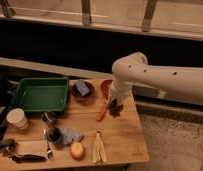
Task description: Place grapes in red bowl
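The grapes (115, 108) are a dark maroon bunch hanging from my gripper (115, 101) well above the wooden table (120, 140). The gripper is shut on them, at the end of the white arm (155, 77) that reaches in from the right. The red bowl (105, 88) stands at the table's far edge, just up and left of the grapes, partly hidden by the arm. The grapes are beside the bowl, not in it.
A dark bowl with a blue block (83, 90) is left of the red bowl. A green tray (40, 93), a carrot (102, 112), a banana (98, 147), a yellow-orange fruit (77, 150), a paper cup (17, 119), a blue cloth (69, 135) and tools are on the table.
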You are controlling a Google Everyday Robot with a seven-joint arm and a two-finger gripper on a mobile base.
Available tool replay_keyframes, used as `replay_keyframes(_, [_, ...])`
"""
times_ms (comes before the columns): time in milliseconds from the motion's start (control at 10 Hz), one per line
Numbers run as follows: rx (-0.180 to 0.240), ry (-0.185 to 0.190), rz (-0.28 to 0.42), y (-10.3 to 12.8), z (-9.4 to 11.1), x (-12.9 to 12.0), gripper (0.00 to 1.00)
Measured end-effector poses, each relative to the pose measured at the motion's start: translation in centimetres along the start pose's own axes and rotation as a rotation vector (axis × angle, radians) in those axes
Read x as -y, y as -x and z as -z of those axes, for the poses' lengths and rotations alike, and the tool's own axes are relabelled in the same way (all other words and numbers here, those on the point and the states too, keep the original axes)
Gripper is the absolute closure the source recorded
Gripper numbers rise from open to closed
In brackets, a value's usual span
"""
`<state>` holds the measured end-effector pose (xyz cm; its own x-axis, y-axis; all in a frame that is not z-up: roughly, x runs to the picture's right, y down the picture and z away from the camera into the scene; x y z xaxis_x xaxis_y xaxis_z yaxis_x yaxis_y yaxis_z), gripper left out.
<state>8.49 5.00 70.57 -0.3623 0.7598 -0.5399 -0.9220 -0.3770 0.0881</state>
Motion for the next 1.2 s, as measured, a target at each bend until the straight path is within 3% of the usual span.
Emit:
replay_keyframes(600, [0.01, 0.006, -0.01, 0.7, 0.0, -0.1, 1.0])
replay_keyframes(900, [0.051, 0.028, 0.018, 5.0, -0.3, -2.2, 1.0])
replay_keyframes(1200, [0.107, 0.057, 0.047, 12.3, -0.6, -5.1, 1.0])
